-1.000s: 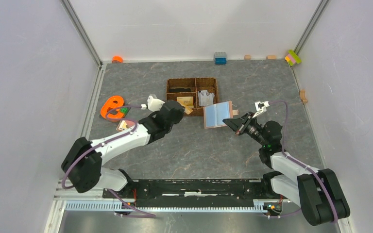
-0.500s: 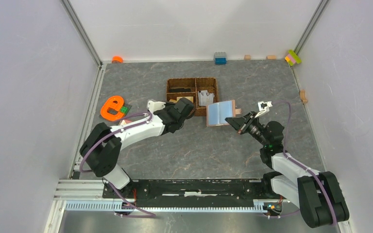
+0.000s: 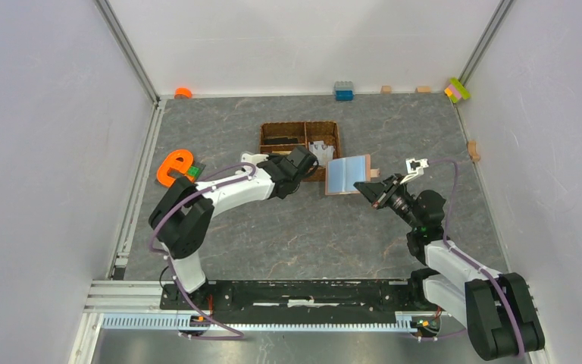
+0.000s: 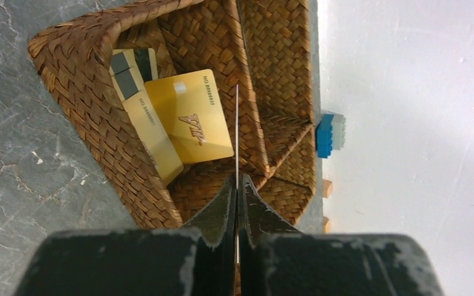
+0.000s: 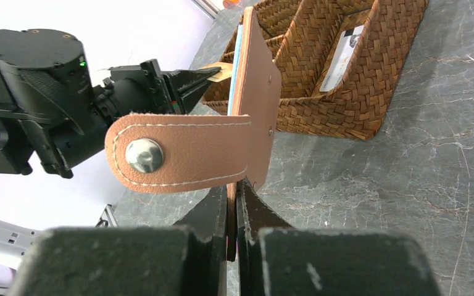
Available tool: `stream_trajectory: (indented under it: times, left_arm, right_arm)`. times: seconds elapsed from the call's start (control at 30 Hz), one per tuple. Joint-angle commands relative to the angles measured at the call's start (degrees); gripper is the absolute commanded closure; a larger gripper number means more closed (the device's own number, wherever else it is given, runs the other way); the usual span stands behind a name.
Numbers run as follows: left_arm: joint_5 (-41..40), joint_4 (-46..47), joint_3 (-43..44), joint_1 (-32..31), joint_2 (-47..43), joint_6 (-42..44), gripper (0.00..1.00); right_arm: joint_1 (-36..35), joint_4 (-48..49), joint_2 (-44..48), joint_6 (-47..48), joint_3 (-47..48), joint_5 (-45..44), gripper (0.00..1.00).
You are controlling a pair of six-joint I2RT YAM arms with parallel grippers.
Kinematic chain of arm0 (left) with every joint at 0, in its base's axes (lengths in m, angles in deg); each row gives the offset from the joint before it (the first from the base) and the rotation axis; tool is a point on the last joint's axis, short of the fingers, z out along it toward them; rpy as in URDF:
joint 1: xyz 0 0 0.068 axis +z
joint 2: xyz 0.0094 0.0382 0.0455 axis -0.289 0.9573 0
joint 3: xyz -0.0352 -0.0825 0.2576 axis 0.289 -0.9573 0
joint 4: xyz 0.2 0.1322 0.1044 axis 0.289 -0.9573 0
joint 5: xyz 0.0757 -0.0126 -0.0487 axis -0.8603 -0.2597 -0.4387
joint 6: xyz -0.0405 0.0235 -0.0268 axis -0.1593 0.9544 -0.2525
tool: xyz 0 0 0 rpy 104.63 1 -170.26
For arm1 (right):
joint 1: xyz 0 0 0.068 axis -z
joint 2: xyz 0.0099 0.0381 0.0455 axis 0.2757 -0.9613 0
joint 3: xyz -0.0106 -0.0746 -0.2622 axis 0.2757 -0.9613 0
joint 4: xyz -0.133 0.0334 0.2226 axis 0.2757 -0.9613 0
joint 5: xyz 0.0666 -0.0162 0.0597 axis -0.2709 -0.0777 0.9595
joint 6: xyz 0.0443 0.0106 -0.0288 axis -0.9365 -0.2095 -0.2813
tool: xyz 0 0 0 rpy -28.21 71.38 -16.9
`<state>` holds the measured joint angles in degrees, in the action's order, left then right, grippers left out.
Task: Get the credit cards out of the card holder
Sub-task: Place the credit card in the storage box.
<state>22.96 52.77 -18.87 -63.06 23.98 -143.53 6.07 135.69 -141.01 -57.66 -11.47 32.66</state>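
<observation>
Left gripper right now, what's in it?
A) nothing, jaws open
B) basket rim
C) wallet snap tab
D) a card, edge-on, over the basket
D: in the left wrist view the left gripper is shut on a thin card seen edge-on above the basket compartment where gold cards lie. The wallet is in the right gripper.

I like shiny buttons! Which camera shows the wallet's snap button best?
The right wrist view: the silver snap button sits large on the tab of the card holder. The top view shows only a tiny tab; the left wrist view misses the card holder.
</observation>
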Motion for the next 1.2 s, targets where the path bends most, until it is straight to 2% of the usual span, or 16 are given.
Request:
stream_trajectory:
  times: [0.0,0.13,0.37,0.47,0.6,0.77,0.83,0.9,0.97,1.03,1.17]
  left_arm:
    - [-2.7,-2.7,3.0,1.0,2.8,-6.1,0.98]
    - [-0.4,-1.5,3.4,2.8,5.1,-6.1,0.95]
    - [-0.1,0.7,2.7,4.1,4.8,-3.3,0.63]
    - [-0.3,2.6,2.1,4.1,2.2,1.0,0.60]
    - [-0.1,2.3,1.1,4.1,-3.2,6.9,0.52]
    - [2.0,2.4,-4.8,4.1,-11.8,11.4,0.48]
    - [2.3,3.5,-7.0,4.1,-15.6,16.6,0.41]
    - [4.1,10.2,-11.1,4.2,-20.4,29.0,0.37]
    - [8.2,16.8,-15.3,4.1,-24.8,38.3,0.35]
    - [12.5,20.4,-19.5,4.2,-29.1,44.2,0.34]
    - [24.1,33.9,-29.4,4.1,-36.5,58.5,0.31]
  right_arm:
    - [0.4,2.1,0.9,0.8,-0.3,-0.6,1.00]
    - [0.6,3.7,1.2,0.2,-1.0,-0.4,1.00]
    - [0.8,4.7,1.2,-0.2,-1.3,-0.1,1.00]
    - [0.8,5.3,0.8,-0.4,-1.4,0.3,1.00]
    - [0.8,7.0,-0.5,-1.2,-1.2,1.5,1.00]
    - [0.7,10.3,-1.2,-2.3,-1.6,3.2,1.00]
    - [0.8,11.2,-1.4,-2.7,-1.6,3.6,1.00]
    - [0.8,12.7,-1.7,-3.2,-1.7,4.4,1.00]
    - [0.8,15.9,-2.3,-4.8,-2.1,5.5,1.00]
    - [0.8,20.5,-3.3,-7.0,-2.5,7.0,1.00]
    - [0.7,31.6,-6.3,-13.0,-2.6,10.6,1.00]
